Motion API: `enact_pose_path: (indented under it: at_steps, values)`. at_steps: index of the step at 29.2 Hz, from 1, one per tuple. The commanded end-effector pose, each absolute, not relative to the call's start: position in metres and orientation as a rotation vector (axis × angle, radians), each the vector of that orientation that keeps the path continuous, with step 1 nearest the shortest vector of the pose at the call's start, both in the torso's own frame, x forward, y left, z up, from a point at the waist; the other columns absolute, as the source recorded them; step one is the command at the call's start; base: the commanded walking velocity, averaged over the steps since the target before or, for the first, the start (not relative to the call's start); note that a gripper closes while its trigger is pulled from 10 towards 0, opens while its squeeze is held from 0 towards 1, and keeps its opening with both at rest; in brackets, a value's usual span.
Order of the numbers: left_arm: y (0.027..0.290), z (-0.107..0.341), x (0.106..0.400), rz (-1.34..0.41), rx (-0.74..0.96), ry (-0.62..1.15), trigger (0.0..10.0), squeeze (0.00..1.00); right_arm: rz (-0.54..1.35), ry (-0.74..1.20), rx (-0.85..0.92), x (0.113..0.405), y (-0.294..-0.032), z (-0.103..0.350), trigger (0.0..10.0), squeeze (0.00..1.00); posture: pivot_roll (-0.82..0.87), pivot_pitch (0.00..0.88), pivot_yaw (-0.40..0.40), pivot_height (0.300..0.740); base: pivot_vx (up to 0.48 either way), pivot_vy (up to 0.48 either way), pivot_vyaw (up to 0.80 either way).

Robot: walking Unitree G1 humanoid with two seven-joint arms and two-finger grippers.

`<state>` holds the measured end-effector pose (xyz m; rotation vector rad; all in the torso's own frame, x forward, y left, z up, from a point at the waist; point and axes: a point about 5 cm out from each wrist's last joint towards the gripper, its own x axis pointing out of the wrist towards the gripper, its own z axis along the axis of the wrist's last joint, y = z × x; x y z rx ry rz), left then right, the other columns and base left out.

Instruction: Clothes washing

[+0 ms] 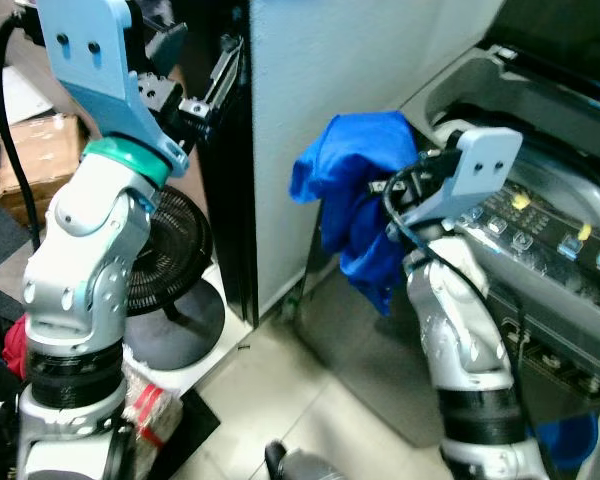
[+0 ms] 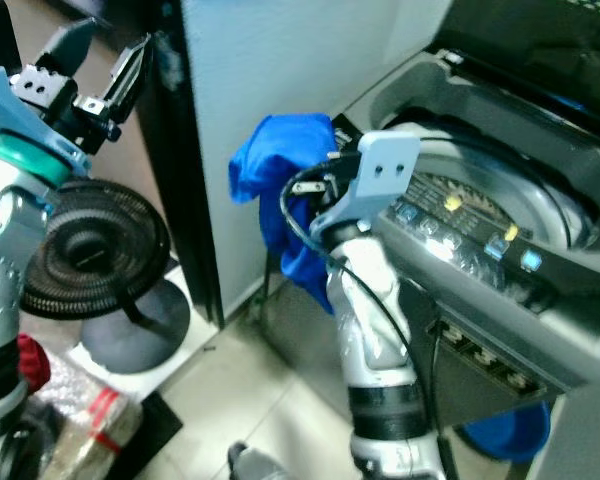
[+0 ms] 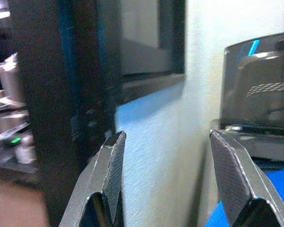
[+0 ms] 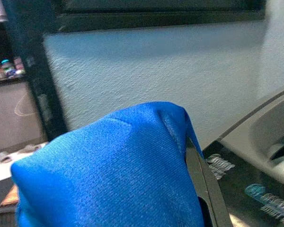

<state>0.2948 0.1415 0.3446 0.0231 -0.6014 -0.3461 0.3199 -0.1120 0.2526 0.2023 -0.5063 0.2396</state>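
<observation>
A bright blue garment (image 1: 355,195) hangs bunched in the air just left of the top-loading washing machine (image 1: 555,300), level with its front left corner. My right gripper (image 1: 395,195) is shut on the garment, which drapes over its fingers (image 4: 201,179) in the right wrist view. The machine's lid (image 2: 540,40) stands raised at the back and the round tub (image 2: 510,185) is open behind the control panel (image 2: 470,245). My left gripper (image 2: 105,65) is raised at the upper left, open and empty, near a dark door frame (image 1: 230,150).
A white wall column (image 1: 320,80) stands between the door frame and the machine. A black floor fan (image 1: 170,240) sits low on the left, a cardboard box (image 1: 40,150) behind it. A blue basin (image 2: 505,430) lies by the machine's base. Tiled floor (image 1: 280,400) lies below.
</observation>
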Motion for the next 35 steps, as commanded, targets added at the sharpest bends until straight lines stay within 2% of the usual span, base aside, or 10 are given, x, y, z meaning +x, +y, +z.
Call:
enact_pose_path:
  at_steps: [1, 35]
  values:
    - [0.1421, 0.3480, 0.2939, -0.344, 0.038, -0.616, 10.0, 0.00, 0.255, -0.549, 0.206, 0.3158, -0.1102, 0.2605, 10.0, 0.00, 0.04, 0.051, 0.011, 0.740, 0.000, 0.000, -0.80]
    - [0.1407, 0.3452, 0.2981, -0.325, 0.047, -0.614, 10.0, 0.00, 0.265, -0.561, 0.250, 0.3164, -0.1090, 0.2671, 10.0, 0.00, 0.04, 0.035, 0.005, 0.740, 0.000, 0.000, -0.80]
